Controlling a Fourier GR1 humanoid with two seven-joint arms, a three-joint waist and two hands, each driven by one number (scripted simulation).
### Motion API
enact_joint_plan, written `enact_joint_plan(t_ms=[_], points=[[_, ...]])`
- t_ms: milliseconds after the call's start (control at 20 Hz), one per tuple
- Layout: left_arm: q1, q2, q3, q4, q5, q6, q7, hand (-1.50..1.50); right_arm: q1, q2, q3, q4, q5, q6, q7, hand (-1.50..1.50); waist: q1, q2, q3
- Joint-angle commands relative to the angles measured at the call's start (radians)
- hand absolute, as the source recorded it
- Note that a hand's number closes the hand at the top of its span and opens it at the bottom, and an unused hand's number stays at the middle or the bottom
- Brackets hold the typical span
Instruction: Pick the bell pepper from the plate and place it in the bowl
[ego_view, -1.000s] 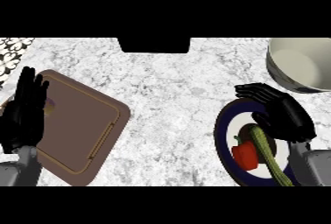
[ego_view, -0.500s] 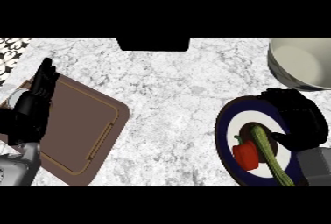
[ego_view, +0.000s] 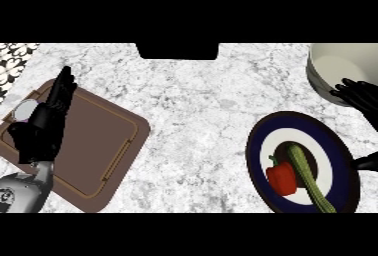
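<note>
A red bell pepper (ego_view: 283, 177) lies on a dark blue plate with a white ring (ego_view: 260, 150) at the lower right, beside a long green zucchini (ego_view: 310, 180). The cream bowl (ego_view: 332, 67) stands at the top right corner. My right hand (ego_view: 360, 97) shows at the right edge between the bowl and the plate, fingers extended toward the bowl's rim, holding nothing. Its thumb (ego_view: 365, 163) shows lower at the right edge, past the plate's rim. My left hand (ego_view: 46, 125) rests open, fingers up, over the brown board at the left.
A brown cutting board (ego_view: 103, 150) lies at the left on the marble counter. A patterned tile strip (ego_view: 15, 60) shows at the top left corner.
My right hand has moved off the plate to the right and up toward the bowl, uncovering the plate's right rim. The left hand has tilted slightly.
</note>
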Motion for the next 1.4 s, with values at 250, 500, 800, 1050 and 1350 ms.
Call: enact_joint_plan(t_ms=[250,500,800,1050,1350], points=[[-0.005,-0.018,-0.007,0.034,-0.024,0.003,-0.008,0.00,-0.053,-0.119,0.163,-0.095,0.350,0.072,-0.258,-1.50,0.002,-0.005,-0.004],[-0.031,-0.045,-0.036,0.033,-0.053,0.013,0.006,0.00,-0.102,-0.151,0.274,-0.080,0.431,0.043,-0.339,-1.50,0.004,-0.004,-0.005],[-0.025,-0.028,0.015,0.064,-0.027,-0.021,-0.021,0.00,-0.095,-0.134,0.436,-0.128,0.545,-0.077,-0.364,-1.50,-0.006,-0.009,-0.007],[-0.029,-0.015,0.031,0.035,-0.031,-0.036,0.010,0.00,-0.068,-0.201,0.529,-0.135,0.654,-0.147,-0.406,-1.50,-0.019,-0.014,-0.008],[-0.007,-0.071,0.017,0.035,-0.083,-0.010,0.025,0.00,-0.067,-0.145,0.596,-0.054,0.772,-0.267,-0.391,-1.50,-0.026,-0.015,-0.008]])
